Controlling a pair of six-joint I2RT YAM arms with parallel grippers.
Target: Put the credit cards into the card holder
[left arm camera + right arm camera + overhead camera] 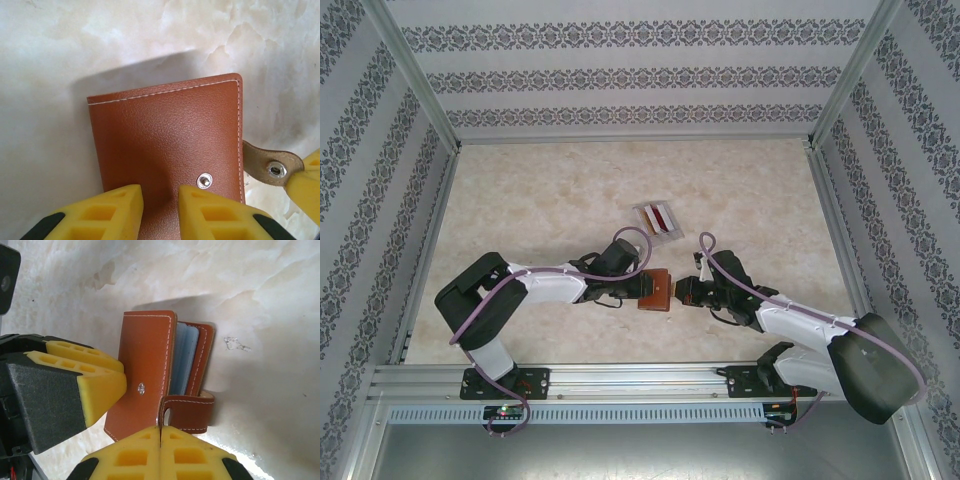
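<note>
The right gripper had its yellow fingers pressed together, and the short tab of the card holder ran into the seam between them, so it looked pinched by its end. From that gripper the holder lay at 9 o'clock in the top view, touching. Its long axis ran 12 to 6, across the line joining the two grippers.

The left gripper met the holder from the other side, at its 9 o'clock. Its fingers stood a little apart, with their tips against the brown outer cover just below the snap stud. They seemed to steady the cover rather than clamp it, though I could not tell for sure.

In the right wrist view the tab was unsnapped and the covers stood ajar, with pale grey sleeves showing between them.

Both forearms lay low over the table and angled inward, with the wrists nose to nose across the holder.

The credit cards sat in a clear tray at 12 o'clock from the holder, near it but apart. Neither gripper was plainly nearer to them, and both were occupied. The next move probably depends on the tab being drawn toward 3 o'clock while the left side holds firm — a slip there could let the holder close.
</note>
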